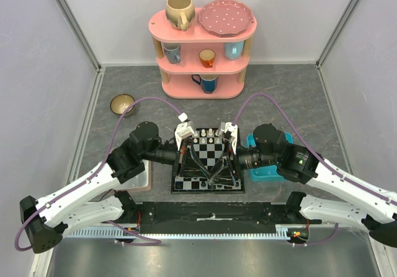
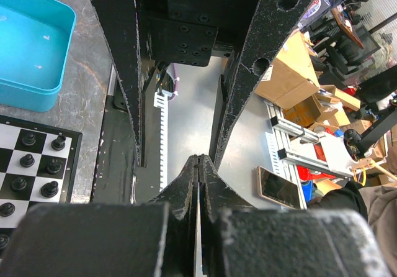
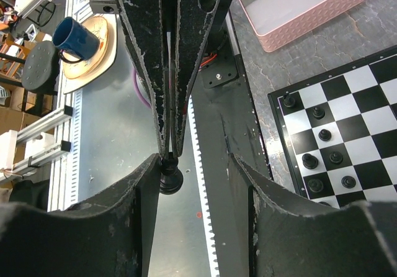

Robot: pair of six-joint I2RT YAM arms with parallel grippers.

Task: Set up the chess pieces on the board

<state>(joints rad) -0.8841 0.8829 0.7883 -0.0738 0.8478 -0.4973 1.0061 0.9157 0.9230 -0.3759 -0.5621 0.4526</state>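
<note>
Just above the near edge of the board [image 1: 208,148], a single black piece [image 3: 170,179] hangs in the air, its top right at the tips of the left gripper [image 3: 169,153]. That gripper is pinched fully together and seems to hold the piece by its head, though the contact itself is hard to make out. The right gripper [image 3: 193,165] faces it tip to tip with its jaws standing well apart; the piece touches the inner edge of one of its fingers [image 3: 133,208] and is clear of the other.

On the board, other black pieces [image 3: 319,134] stand in the two rows nearest the arms. Small pieces also show along its far edge, too tiny to tell apart.

Right of the board lies a blue tray [image 2: 31,47], just beside its edge. Left of the board sits a pink tray [image 3: 304,10]. Beyond the board, at the back of the grey worktop [image 1: 298,103], a pink shelf [image 1: 201,59] carries mugs and a dotted plate, and a small bowl [image 1: 122,104] rests beyond the board's left side.
</note>
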